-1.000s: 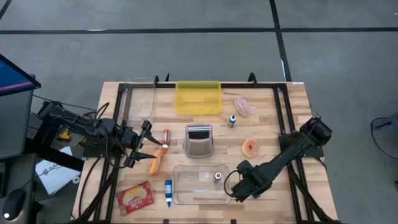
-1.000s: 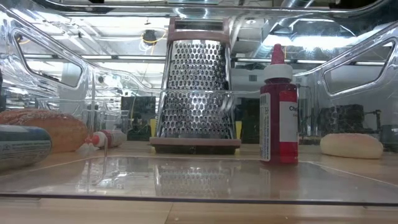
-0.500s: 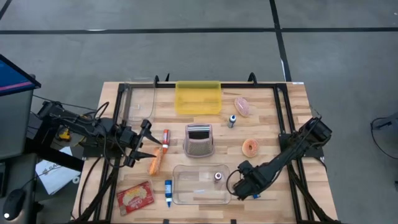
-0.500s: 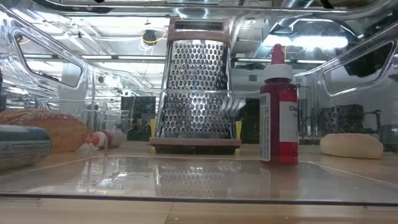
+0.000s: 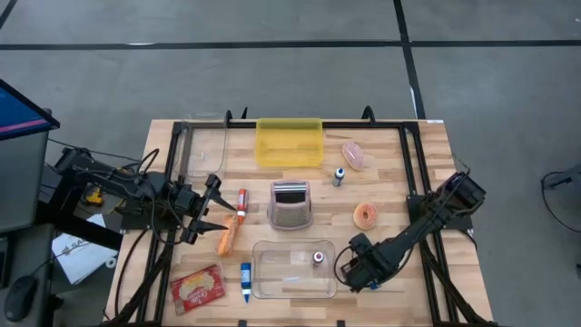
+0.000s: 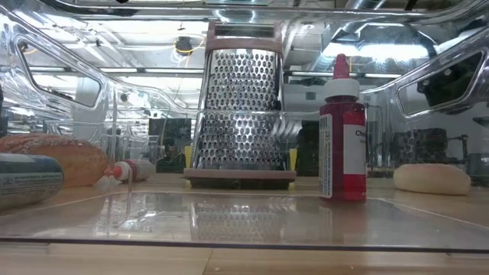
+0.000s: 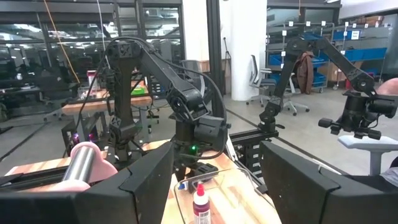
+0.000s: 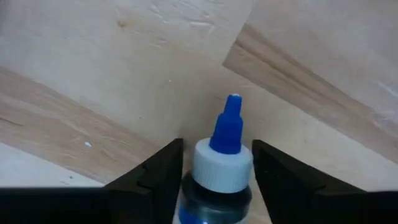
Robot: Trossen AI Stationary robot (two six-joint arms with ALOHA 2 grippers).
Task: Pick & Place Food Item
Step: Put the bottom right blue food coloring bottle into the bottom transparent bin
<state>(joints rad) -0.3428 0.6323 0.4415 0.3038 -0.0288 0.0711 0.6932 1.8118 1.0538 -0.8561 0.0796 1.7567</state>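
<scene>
— Blue cap, white collar: what is that little bottle (image 8: 222, 163)?
— It sits between the two dark fingers (image 8: 152, 177) of the right gripper (image 5: 363, 275). The fingers are close to its sides, one on each side, and the gripper is still closing on it. Under it is the bare wood of the desk (image 5: 390, 173).
— Where is that on the desk?
— Near the front, just beside the right end of the clear tray (image 5: 290, 270).
— Is anything in the tray?
— Yes, a small red bottle (image 6: 341, 130) with a red cap stands upright in it.
— And the left gripper (image 5: 211, 211)?
— It hangs over the left part of the desk. Its fingers (image 7: 142, 184) are apart and nothing is between them.
— What food do you see?
— A long bread roll (image 5: 228, 235) lies just beside the left gripper. A round pink donut (image 5: 366, 215) lies right of the metal grater (image 5: 290, 205), and a pale bun (image 5: 354, 155) lies farther back. A red snack packet (image 5: 197, 288) lies at the front left.
— Anything else?
— A yellow bin (image 5: 290, 143) sits at the back, behind the grater.
</scene>
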